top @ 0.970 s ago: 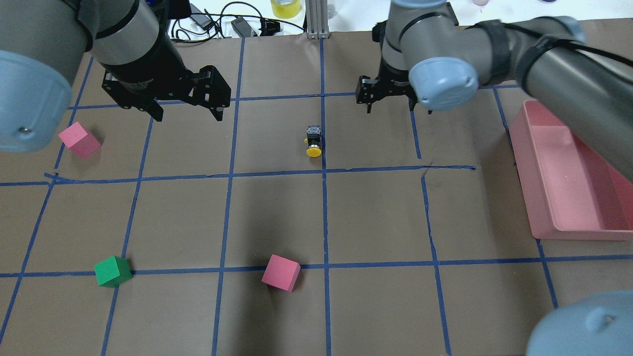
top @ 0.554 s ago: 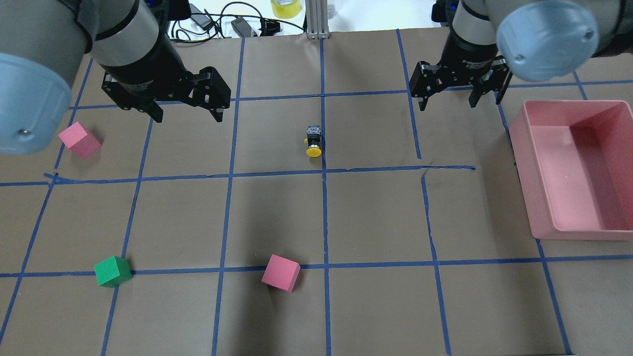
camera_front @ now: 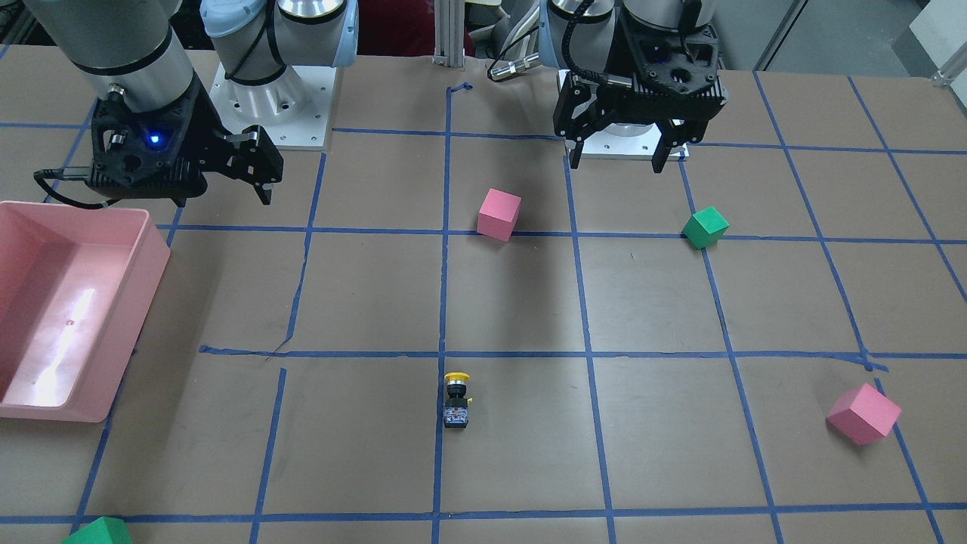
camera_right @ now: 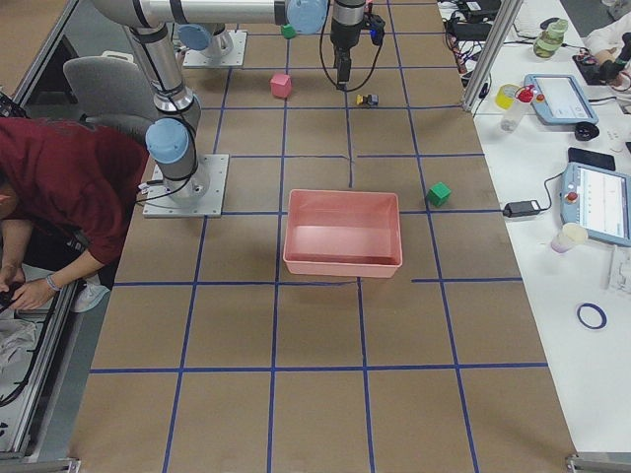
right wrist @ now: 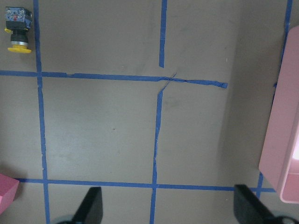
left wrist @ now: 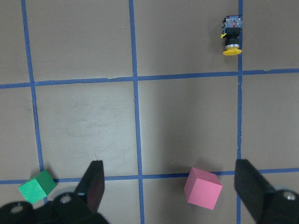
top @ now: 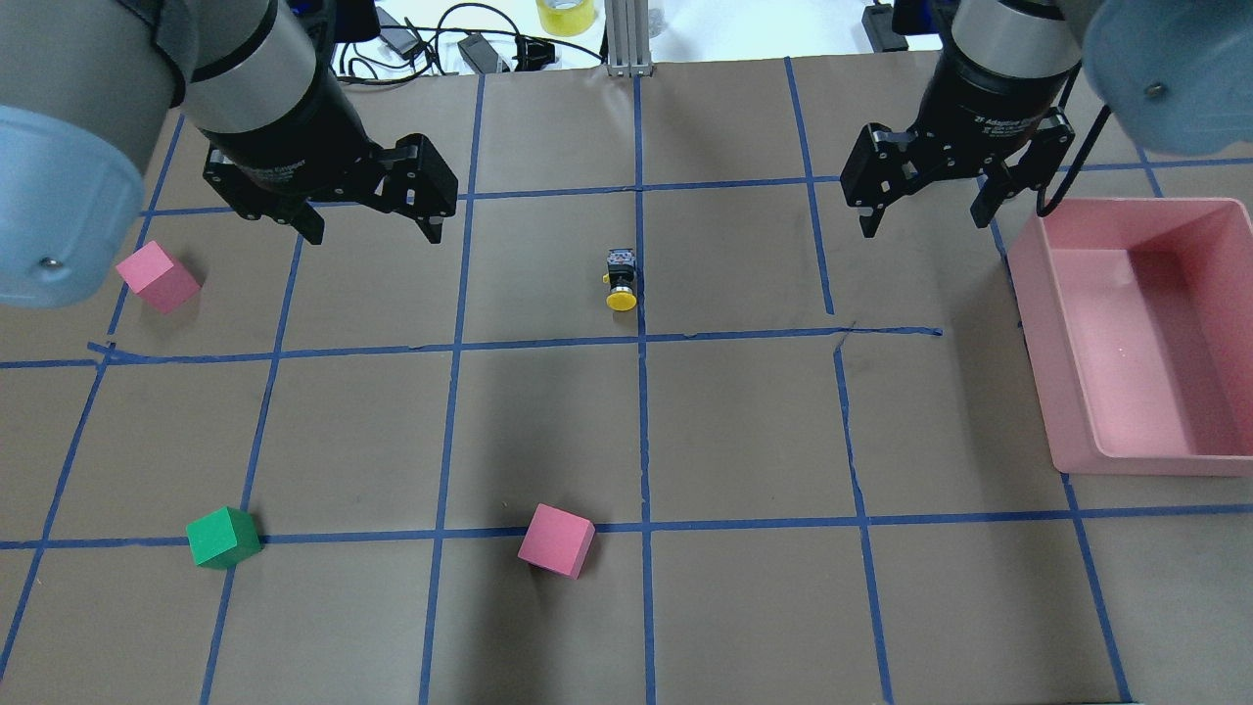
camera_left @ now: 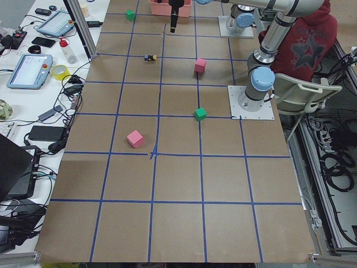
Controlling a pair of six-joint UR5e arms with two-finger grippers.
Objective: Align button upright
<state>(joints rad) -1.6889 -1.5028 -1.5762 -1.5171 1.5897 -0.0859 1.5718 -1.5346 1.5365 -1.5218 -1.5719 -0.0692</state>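
The button lies on its side on the brown paper beside the centre blue tape line, its yellow cap towards the robot and its blocky base away. It also shows in the front view, the left wrist view and the right wrist view. My left gripper hangs open and empty to the left of the button, well apart from it. My right gripper hangs open and empty to its right, near the bin. Both sets of fingers stand wide apart in the wrist views.
A pink bin stands at the right edge, just right of my right gripper. A pink cube lies at the far left, a green cube and another pink cube nearer the robot. Cables and tape lie beyond the far edge.
My right arm has swung right, from just right of the button to beside the pink bin, gripper still open. The left arm and the button have not moved.
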